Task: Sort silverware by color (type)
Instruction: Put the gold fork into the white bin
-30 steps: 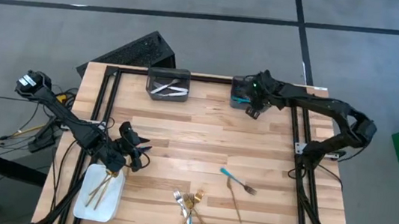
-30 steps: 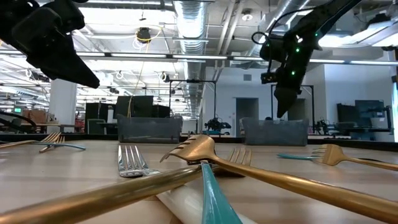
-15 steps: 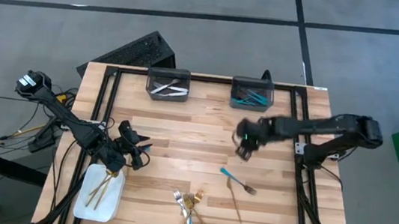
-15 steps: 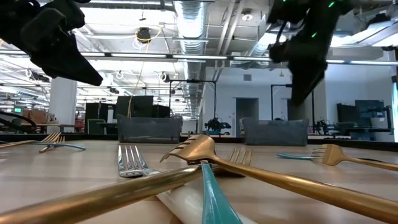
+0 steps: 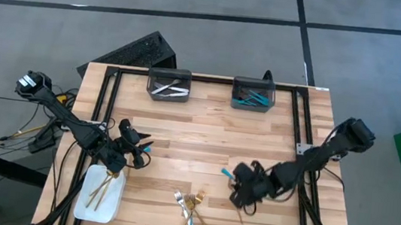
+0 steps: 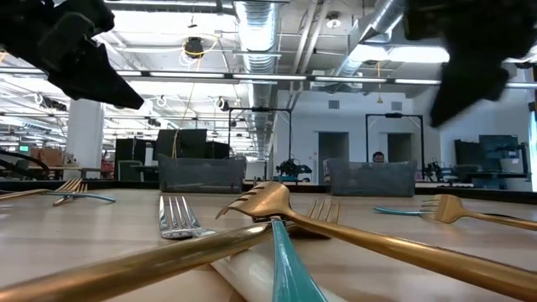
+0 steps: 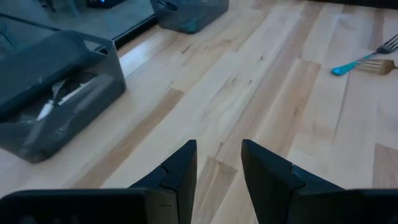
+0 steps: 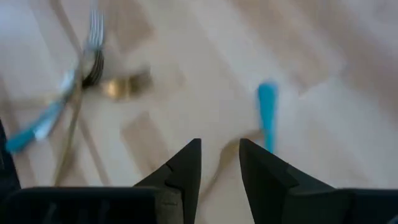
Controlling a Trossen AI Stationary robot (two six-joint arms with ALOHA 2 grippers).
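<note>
We see the right claw (image 5: 240, 195) low over the tabletop (image 5: 198, 135) beside a turquoise fork (image 5: 228, 175), fingers apart and empty, while the left claw (image 5: 137, 153) waits empty, slightly open.

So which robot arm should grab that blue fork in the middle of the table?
Probably the right: the right gripper hangs just beside the blue fork, while the left gripper waits far off by the white tray.
</note>
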